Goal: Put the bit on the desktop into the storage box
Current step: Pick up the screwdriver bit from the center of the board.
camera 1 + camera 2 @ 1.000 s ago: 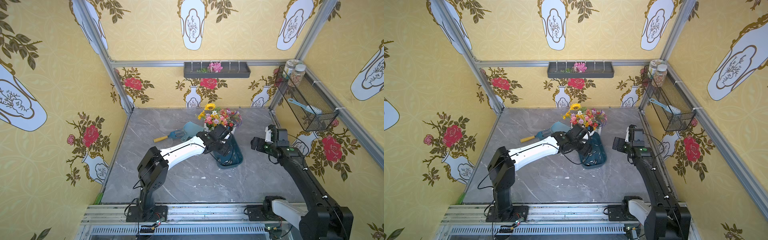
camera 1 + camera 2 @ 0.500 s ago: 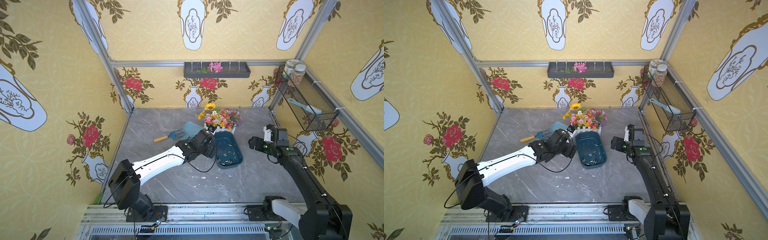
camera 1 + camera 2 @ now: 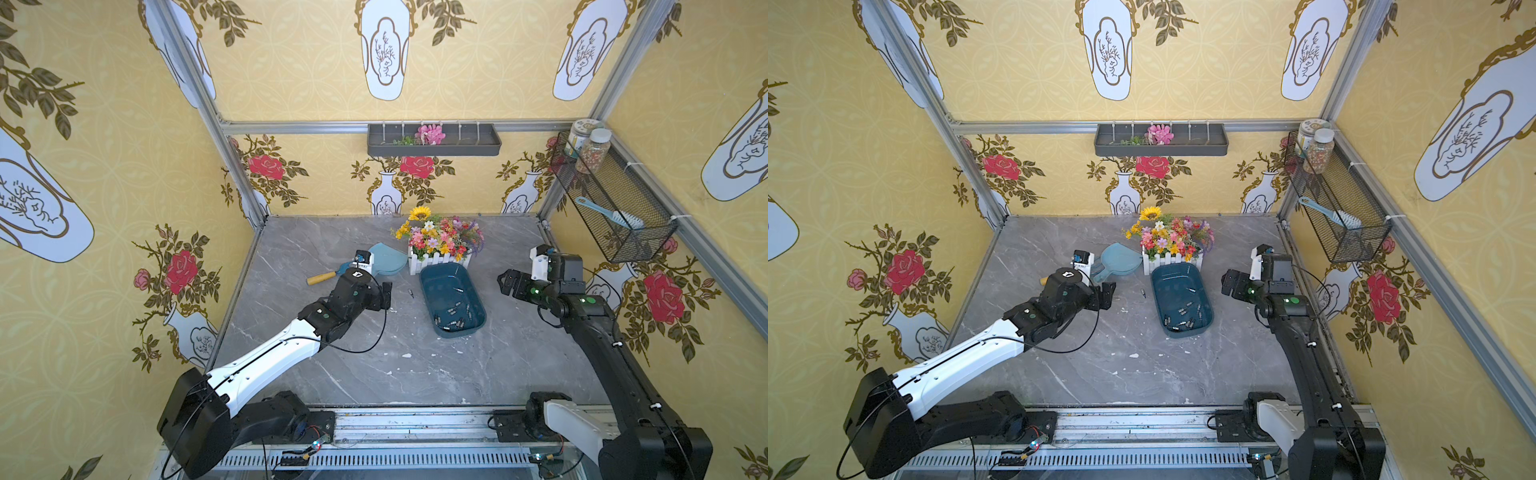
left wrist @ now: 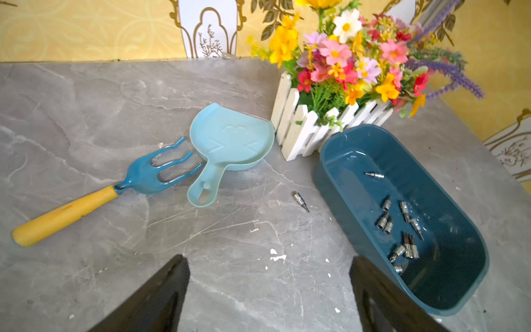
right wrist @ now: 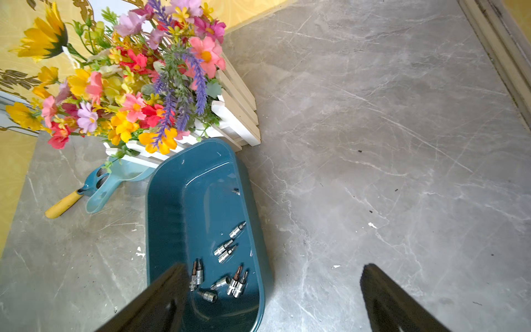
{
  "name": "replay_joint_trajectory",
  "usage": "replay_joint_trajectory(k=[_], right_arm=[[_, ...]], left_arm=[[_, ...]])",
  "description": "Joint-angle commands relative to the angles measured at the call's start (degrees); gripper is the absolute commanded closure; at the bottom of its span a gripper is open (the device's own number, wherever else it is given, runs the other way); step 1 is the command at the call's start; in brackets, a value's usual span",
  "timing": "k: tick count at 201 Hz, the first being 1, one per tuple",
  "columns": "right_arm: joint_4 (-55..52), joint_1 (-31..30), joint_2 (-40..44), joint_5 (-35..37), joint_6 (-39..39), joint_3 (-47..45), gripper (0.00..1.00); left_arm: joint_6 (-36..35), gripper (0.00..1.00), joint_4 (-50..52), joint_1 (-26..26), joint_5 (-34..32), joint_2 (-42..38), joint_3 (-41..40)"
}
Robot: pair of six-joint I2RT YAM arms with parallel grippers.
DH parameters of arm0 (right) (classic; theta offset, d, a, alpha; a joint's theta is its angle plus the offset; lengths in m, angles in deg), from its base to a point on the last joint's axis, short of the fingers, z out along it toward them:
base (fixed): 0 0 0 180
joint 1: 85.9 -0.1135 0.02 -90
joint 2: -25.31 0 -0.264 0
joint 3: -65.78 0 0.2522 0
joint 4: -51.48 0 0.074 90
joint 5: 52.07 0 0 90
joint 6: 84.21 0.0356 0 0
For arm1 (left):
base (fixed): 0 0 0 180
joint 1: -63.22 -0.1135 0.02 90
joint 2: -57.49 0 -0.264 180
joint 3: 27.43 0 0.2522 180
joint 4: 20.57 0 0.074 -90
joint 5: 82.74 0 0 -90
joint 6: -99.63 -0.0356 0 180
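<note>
Left hand (image 4: 268, 260), spread wide and empty, hangs over the desk (image 4: 115, 100) short of the bit (image 4: 300, 201) lying near the storage box (image 4: 339, 184); small, stiff, slick steel, it probably rolls, so pinch its thicker end.

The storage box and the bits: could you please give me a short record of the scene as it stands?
storage box: on the desktop, beside the flower planter
bits in box: several, mostly towards one end
loose bit: one, on the desktop between dustpan and box
left gripper: open, empty
right gripper: open, empty
task: one bit left to store
</note>
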Motion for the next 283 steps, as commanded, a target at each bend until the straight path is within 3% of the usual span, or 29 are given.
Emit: replay_joint_trajectory(k=[1,34,90,186,233,283], right_arm=[[-0.7,-0.9,-0.3,-2.3,0.2,1.0,0.03],[-1.3,-4.5,-1.0,-2.4,1.3,2.5,0.03],[-1.2,-17.9,-7.2,4.7,2.9,6.8,0.03],[-10.6,-39.3,-30.3,16.9,-2.1,26.0,0.03],[-12.9,-44.5,-40.8,18.4,-4.0,34.5,0.0],[-14.3,-45.8,-51.2,16.9,-5.7,43.2,0.1]], left_arm=[[3.8,0.04,-7.7,-1.0,0.7,-3.0,-3.5],[7.4,0.0,-10.5,-2.7,-0.5,-6.9,-7.8],[13.1,0.0,-12.7,-5.4,-1.7,-10.8,-13.4],[17.5,0.0,-10.8,-9.7,-1.4,-16.1,-17.7],[18.4,0.0,-9.9,-10.3,-1.4,-17.7,-18.8],[18.8,0.0,-8.6,-10.5,-1.2,-17.5,-19.0]])
